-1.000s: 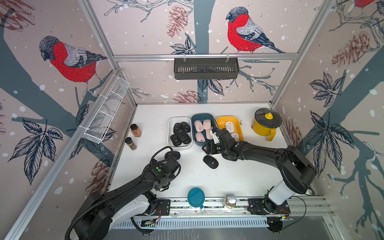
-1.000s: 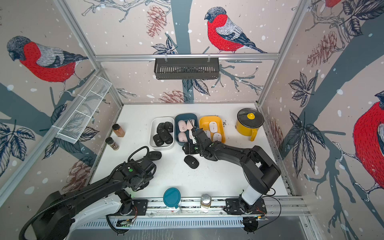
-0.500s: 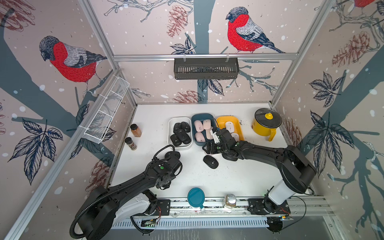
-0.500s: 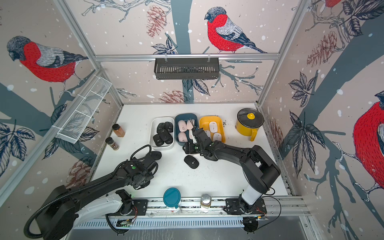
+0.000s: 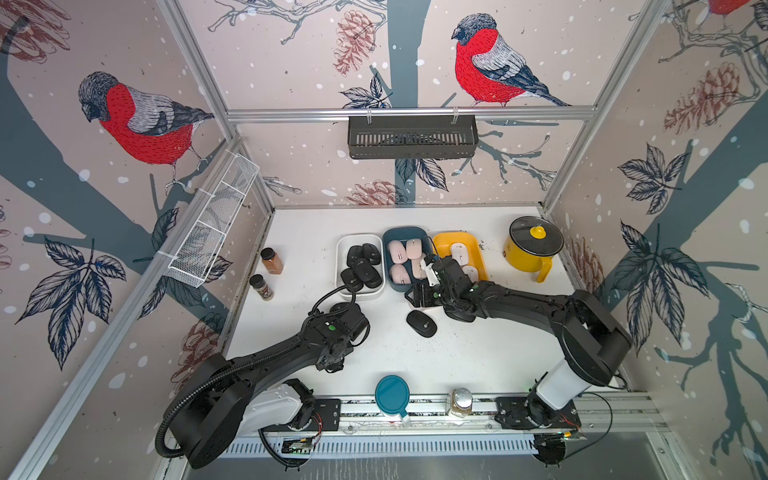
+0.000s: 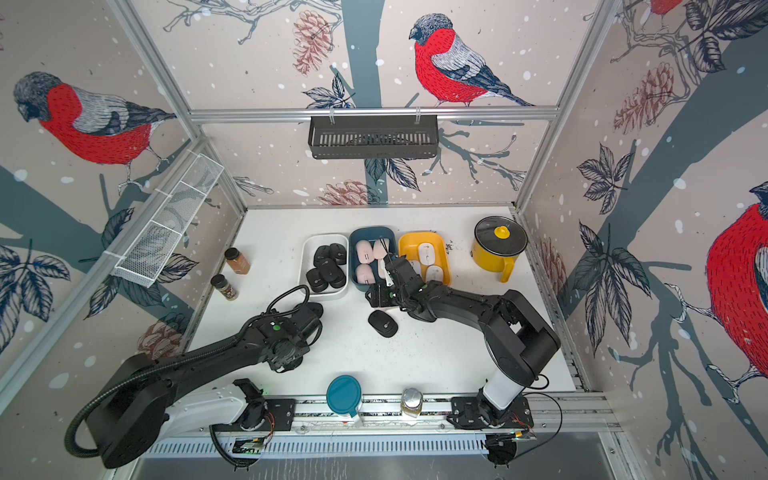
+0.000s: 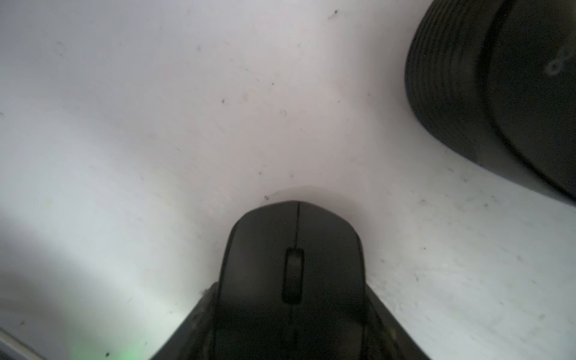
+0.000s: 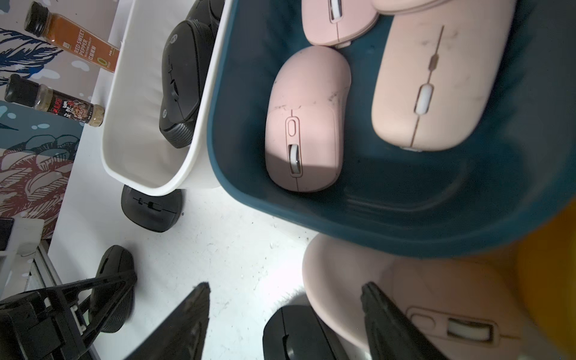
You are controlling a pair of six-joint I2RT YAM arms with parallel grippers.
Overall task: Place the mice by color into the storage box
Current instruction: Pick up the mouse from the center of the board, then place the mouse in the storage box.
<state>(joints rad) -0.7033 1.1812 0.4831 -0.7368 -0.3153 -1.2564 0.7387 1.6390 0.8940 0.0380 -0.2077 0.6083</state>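
A black mouse (image 7: 293,237) is shown clamped across its two long flanks by the left jaws, low over the white worktop (image 7: 156,109). It is just in front of the white box (image 5: 338,266), where other black mice (image 5: 365,266) are gathered. A second black mouse (image 7: 498,93) lies close by, and a loose black mouse (image 5: 420,323) is left out in the open, mid-worktop. Pink mice (image 5: 397,251) are kept in the blue box (image 5: 403,229) and white mice (image 5: 459,251) in the yellow box (image 5: 480,257). A stray pink mouse (image 8: 436,299) lies outside on the worktop, tucked against the blue box's front wall. The right jaws are spread open above it with nothing gripped.

The mice are judged to be light, rigid plastic shells whose smooth domed backs could slip. A hold across the narrow waist, on the flat or ribbed sides, is thought safest, with wheel and buttons left untouched. Two spice jars (image 5: 272,261) and a yellow pot (image 5: 530,249) are set well apart at the edges.
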